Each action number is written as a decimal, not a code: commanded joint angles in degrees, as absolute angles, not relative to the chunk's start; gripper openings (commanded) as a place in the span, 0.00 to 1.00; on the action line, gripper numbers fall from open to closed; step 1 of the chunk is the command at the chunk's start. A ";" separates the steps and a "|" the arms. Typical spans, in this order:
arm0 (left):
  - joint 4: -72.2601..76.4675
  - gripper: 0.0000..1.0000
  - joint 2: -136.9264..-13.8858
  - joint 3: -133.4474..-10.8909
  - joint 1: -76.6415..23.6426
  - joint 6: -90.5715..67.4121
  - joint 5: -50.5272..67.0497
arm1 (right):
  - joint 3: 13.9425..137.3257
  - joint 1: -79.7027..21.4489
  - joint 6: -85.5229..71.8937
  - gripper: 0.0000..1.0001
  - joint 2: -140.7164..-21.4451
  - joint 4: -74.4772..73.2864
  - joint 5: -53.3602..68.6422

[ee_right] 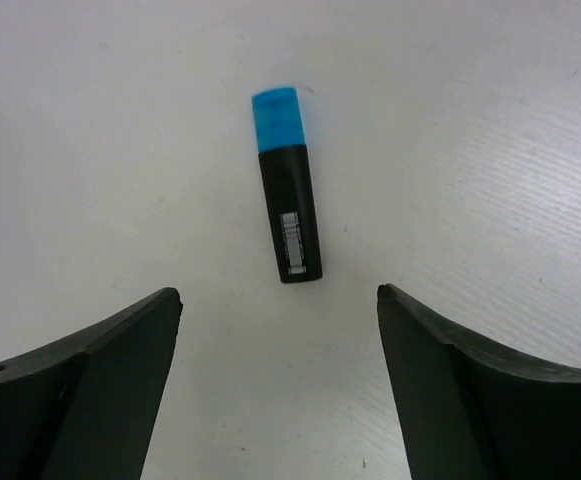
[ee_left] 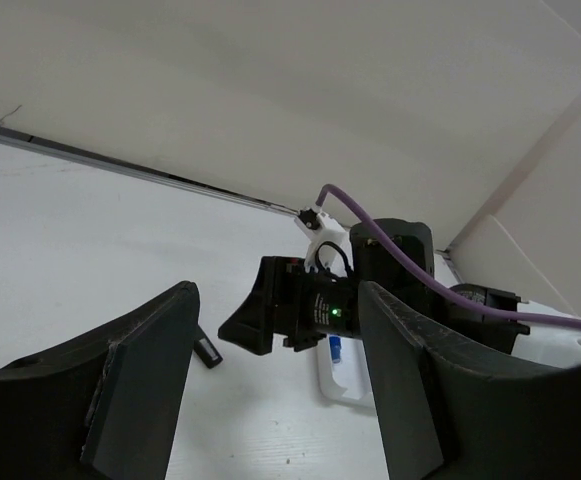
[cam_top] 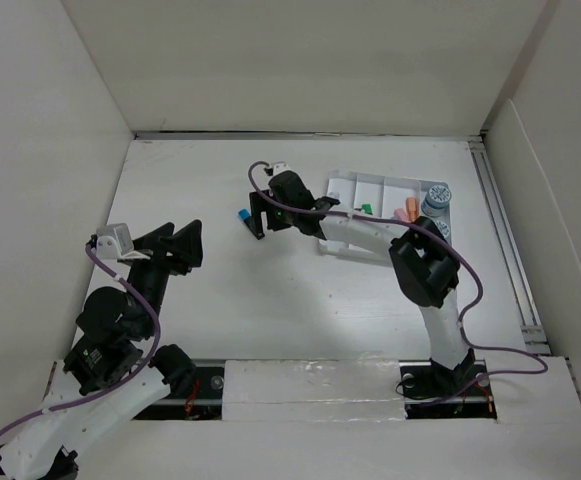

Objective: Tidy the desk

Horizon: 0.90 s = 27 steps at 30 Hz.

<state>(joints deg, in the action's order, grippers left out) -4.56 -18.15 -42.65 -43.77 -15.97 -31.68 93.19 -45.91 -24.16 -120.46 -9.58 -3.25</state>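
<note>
A black highlighter with a blue cap (cam_top: pixel 243 216) lies flat on the white desk (cam_top: pixel 230 310); in the right wrist view the highlighter (ee_right: pixel 290 200) lies just beyond my fingertips, cap pointing away. My right gripper (cam_top: pixel 259 222) is open and empty, hovering right next to it. My left gripper (cam_top: pixel 192 243) is open and empty at the left of the desk, well away from the highlighter. The left wrist view shows the right gripper (ee_left: pixel 270 320) and the end of the highlighter (ee_left: pixel 206 350) on the desk.
A small white compartmented tray (cam_top: pixel 385 186) sits at the back right with a green item (cam_top: pixel 367 209), orange items (cam_top: pixel 404 213) and a grey-blue round object (cam_top: pixel 437 197). White wall panels surround the desk. A metal rail (cam_top: pixel 505 240) runs along the right side.
</note>
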 commanded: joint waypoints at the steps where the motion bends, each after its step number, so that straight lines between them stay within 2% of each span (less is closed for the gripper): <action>1: -2.81 0.60 -17.58 -43.07 -43.68 -16.08 -31.46 | 96.58 -47.10 -23.12 0.86 -122.94 -6.66 -2.81; 4: -2.72 0.60 -17.49 -42.98 -43.68 -16.08 -31.55 | 103.25 -47.64 -22.15 0.85 -128.75 -10.53 -4.92; 8: -2.64 0.60 -18.10 -42.89 -43.68 -15.91 -31.73 | 111.17 -47.64 -21.01 0.75 -134.99 -16.25 -4.66; 13: -2.55 0.60 -16.88 -42.81 -43.68 -15.91 -31.82 | 112.67 -49.31 -19.43 0.67 -136.76 -17.66 -7.11; 14: -2.37 0.60 -16.79 -42.80 -43.68 -15.82 -32.25 | 112.68 -49.31 -19.25 0.57 -136.84 -18.10 -9.29; 16: -2.37 0.60 -16.87 -42.71 -43.68 -15.82 -31.99 | 112.33 -49.92 -18.99 0.49 -136.93 -18.89 -11.15; 17: -2.37 0.60 -17.31 -42.80 -43.68 -15.82 -31.64 | 111.63 -49.92 -18.90 0.38 -136.85 -19.16 -13.08; 20: -2.46 0.60 -18.01 -42.89 -43.68 -15.82 -31.55 | 109.34 -51.06 -19.16 0.16 -135.01 -19.60 -18.69; 21: -2.63 0.60 -18.10 -42.89 -43.68 -15.91 -31.47 | 104.64 -51.59 -19.25 0.11 -133.17 -16.90 -20.72; 27: -2.63 0.60 -18.10 -42.80 -43.68 -15.91 -31.73 | 94.87 -51.51 -21.35 0.03 -124.49 -10.48 -19.61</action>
<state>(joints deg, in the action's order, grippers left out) -4.51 -17.52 -42.65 -43.77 -15.94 -31.73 99.85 -51.64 -20.12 -130.69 -13.87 -17.91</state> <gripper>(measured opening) 0.604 0.222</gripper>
